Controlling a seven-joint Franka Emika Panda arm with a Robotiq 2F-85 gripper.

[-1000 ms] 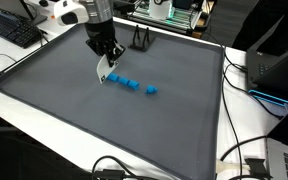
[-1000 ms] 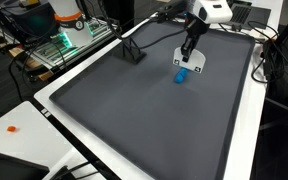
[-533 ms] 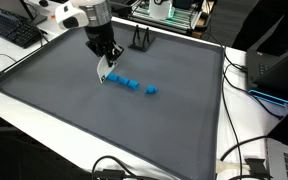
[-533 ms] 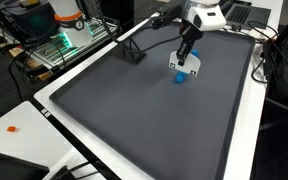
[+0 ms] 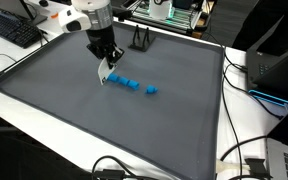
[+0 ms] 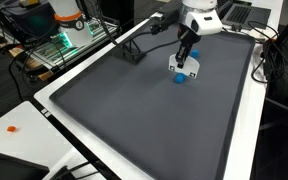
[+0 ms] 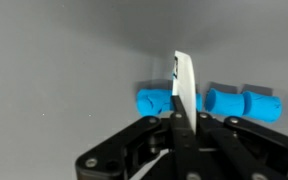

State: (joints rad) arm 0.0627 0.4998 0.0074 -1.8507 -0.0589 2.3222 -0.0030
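Observation:
My gripper is shut on a thin white card with a black mark and holds it upright just above the dark grey mat. In the wrist view the card stands between my closed fingers. A row of small blue cylindrical pieces lies on the mat beside the card's lower edge. In the wrist view, one blue piece shows to the left of the card and others to the right. In an exterior view, the gripper hangs over a blue piece.
A black stand stands on the mat's far edge, and it also shows in an exterior view. A keyboard lies on the white table beside the mat. Cables and electronics surround the table.
The gripper with the card has moved down slightly, towards the blue row; the blue pieces have not moved.

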